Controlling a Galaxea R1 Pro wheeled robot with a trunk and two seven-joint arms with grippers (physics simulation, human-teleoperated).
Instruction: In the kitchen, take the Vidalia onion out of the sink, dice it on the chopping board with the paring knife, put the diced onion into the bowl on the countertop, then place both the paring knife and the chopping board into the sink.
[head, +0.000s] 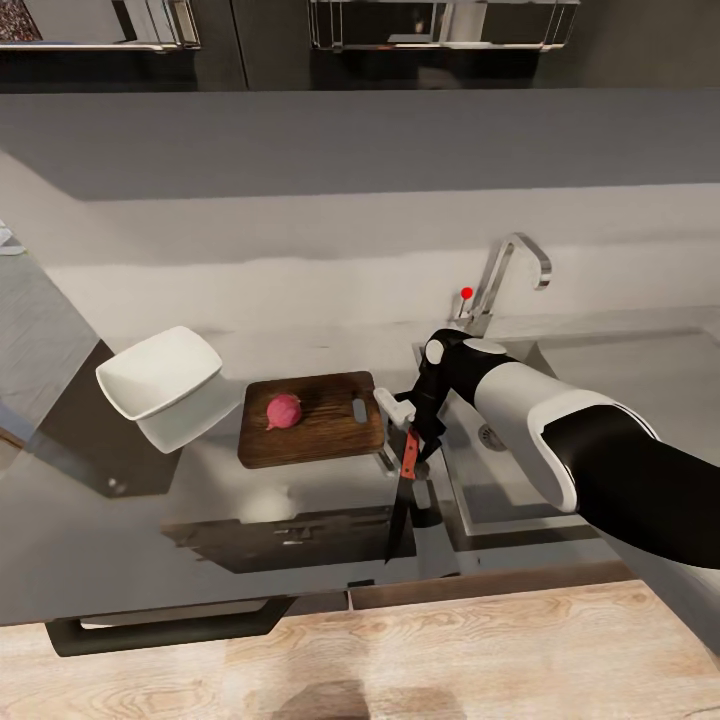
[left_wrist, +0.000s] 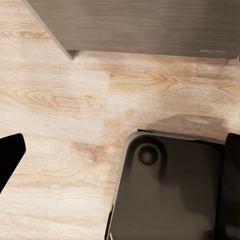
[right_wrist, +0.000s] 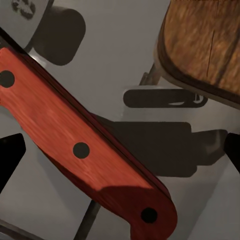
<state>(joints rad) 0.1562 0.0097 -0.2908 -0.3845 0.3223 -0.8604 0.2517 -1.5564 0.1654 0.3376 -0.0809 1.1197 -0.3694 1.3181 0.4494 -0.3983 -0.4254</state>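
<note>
Glossy grey tabletop (head: 300, 540) carries everything we need. Our right jaws (head: 412, 452) are open around the paring knife's reddish handle, blade pointing toward us, just beside the chopping board (head: 312, 418), probably ready for cutting. On that board sits the Vidalia onion (head: 284, 411), whole and out of the sink (head: 520, 470); the bowl (head: 160, 378) waits to the left. Our right arm reaches in over the basin, wrist bent down. Whether the left jaws are spread, we cannot tell.
</note>
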